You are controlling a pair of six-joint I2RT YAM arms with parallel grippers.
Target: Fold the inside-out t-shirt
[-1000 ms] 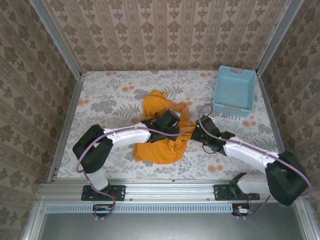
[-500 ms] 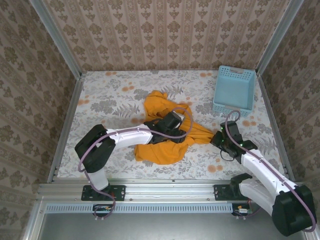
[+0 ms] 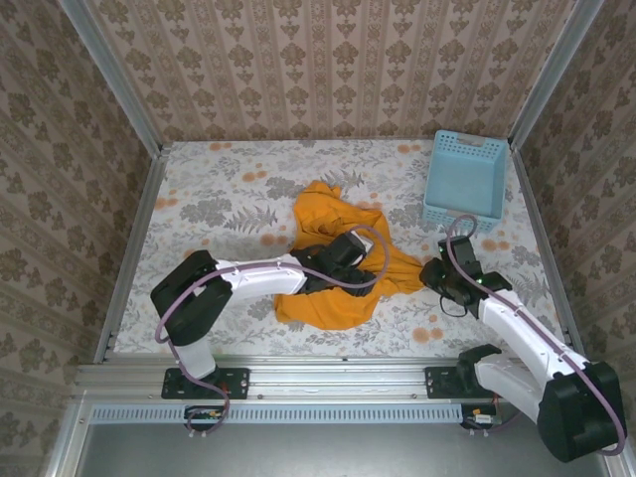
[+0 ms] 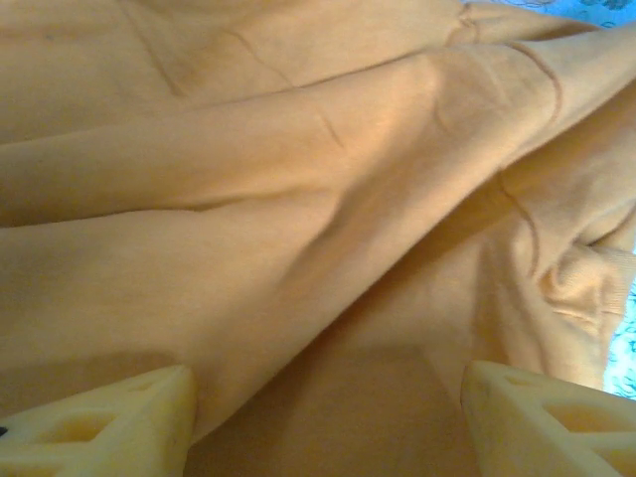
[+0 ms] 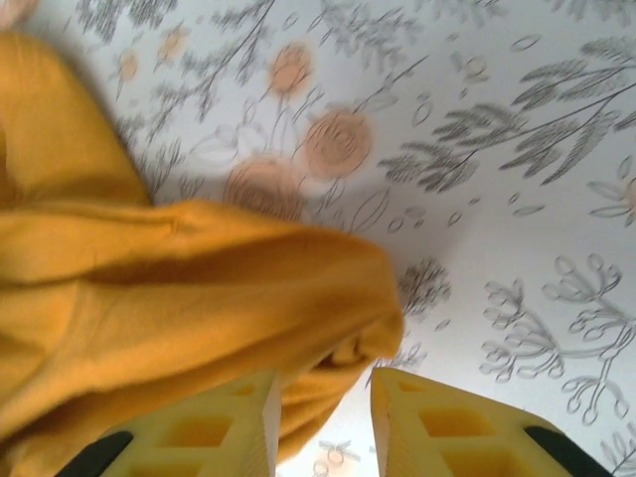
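Starting at the left, at the end of an arm bolted at 7 o'clock: left hand (image 4: 328,402), low over the middle of the inside-out t-shirt (image 3: 333,298). Stands open, with pale yellow fingertips (image 4: 109,427) wide apart at the lower corners of the wrist view and soft orange folds running between them. Pinches nothing. Next, around the middle of the flowered bench (image 3: 209,209) and a little toward 6 o'clock: the t-shirt itself, crumpled in a heap. Sends one lobe toward 12 o'clock, spreads a broader flap toward 6 o'clock, and stretches a narrow tongue toward 3 o'clock. At the tip of that tongue: right hand (image 5: 323,402). Stands slightly open, fingers parted by a narrow gap. Has the rolled cloth edge hanging into that gap against the finger at 9 o'clock of the wrist view, with a strip of bare bench showing beside the other finger, so clamps nothing. Further right, toward 1 o'clock in the far corner of the bench: light blue lattice basket (image 3: 465,179), upright, well apart from the t-shirt.
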